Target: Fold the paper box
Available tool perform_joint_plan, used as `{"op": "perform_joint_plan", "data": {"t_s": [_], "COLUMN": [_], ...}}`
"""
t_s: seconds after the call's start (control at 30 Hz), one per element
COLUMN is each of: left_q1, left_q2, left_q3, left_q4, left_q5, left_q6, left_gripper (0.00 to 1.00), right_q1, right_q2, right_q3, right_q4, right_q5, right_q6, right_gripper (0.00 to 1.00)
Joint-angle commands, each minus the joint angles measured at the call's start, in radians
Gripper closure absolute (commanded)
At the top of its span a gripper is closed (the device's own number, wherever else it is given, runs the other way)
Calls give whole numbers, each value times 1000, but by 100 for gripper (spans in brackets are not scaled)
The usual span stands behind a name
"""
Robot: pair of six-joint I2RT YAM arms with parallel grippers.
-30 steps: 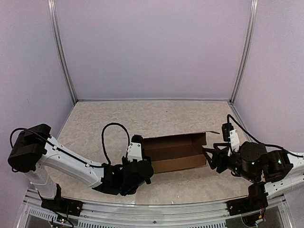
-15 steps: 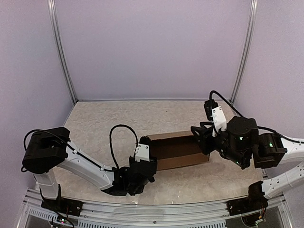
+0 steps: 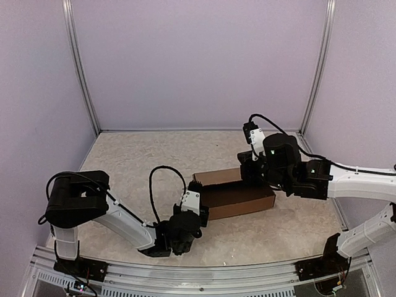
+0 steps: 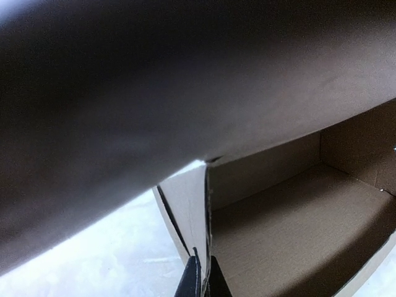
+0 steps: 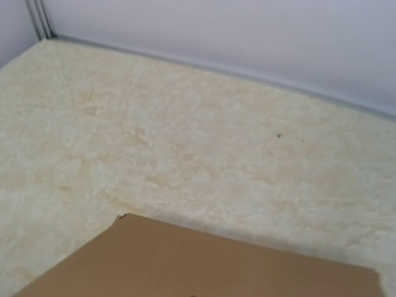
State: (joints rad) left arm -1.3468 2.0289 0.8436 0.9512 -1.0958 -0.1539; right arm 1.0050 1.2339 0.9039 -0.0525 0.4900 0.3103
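The paper box [image 3: 238, 197] is plain brown cardboard and lies in the middle of the table with its lid only partly folded down over the tray. My left gripper [image 3: 193, 207] is at the box's left end. In the left wrist view its fingertips [image 4: 201, 281] are shut on the thin edge of the box's end wall [image 4: 192, 210], with the box's inside [image 4: 297, 223] to the right and the dark lid overhead. My right gripper [image 3: 247, 168] is over the lid's back edge, shut. The right wrist view shows mostly the tabletop and wall, with part of the lid at the bottom; its fingers are hidden.
The beige mottled tabletop [image 3: 154, 154] spreads behind and beside the box. Lilac walls close it in, with metal posts at the back left [image 3: 80, 68] and back right [image 3: 318, 68]. A cable loop [image 3: 162, 176] rises from the left arm. A metal rail [image 3: 185, 272] runs along the near edge.
My right arm swung from the box's right end up over its back and the lid came partly down over the tray. The right jaws closed. The left gripper kept its hold and shifted slightly right.
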Motion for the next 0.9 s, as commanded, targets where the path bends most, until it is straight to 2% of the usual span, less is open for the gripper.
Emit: {"op": "perform_joint_plan", "data": {"t_s": [0.0, 0.17, 0.27, 0.37, 0.6, 0.7, 0.77, 0.87], "left_q1": [8, -23, -63, -109, -159, -173, -175, -150], "left_q2": [57, 74, 87, 94, 13, -42, -119, -252], "left_q3": [-16, 0, 20, 27, -23, -60, -84, -71], "left_q4": [-90, -83, -51, 4, 19, 5, -63, -256], "left_q5": [87, -31, -99, -140, -97, -60, -12, 89], "left_q6": [20, 32, 105, 187, 182, 171, 129, 32], "left_gripper": [100, 98, 82, 71, 56, 53, 51, 51], "right_q1": [-52, -65, -71, -71, -74, -74, -74, -73], "right_q2": [62, 123, 151, 168, 223, 250, 266, 289], "right_q3": [-32, -57, -71, -89, -133, -153, -169, -195], "right_q4": [102, 135, 148, 165, 214, 240, 257, 281], "right_q5": [-91, -102, -110, -115, -129, -139, -146, -147], "right_q6": [31, 51, 66, 79, 129, 149, 160, 174], "right_gripper": [97, 100, 100, 100, 100, 100, 100, 100]}}
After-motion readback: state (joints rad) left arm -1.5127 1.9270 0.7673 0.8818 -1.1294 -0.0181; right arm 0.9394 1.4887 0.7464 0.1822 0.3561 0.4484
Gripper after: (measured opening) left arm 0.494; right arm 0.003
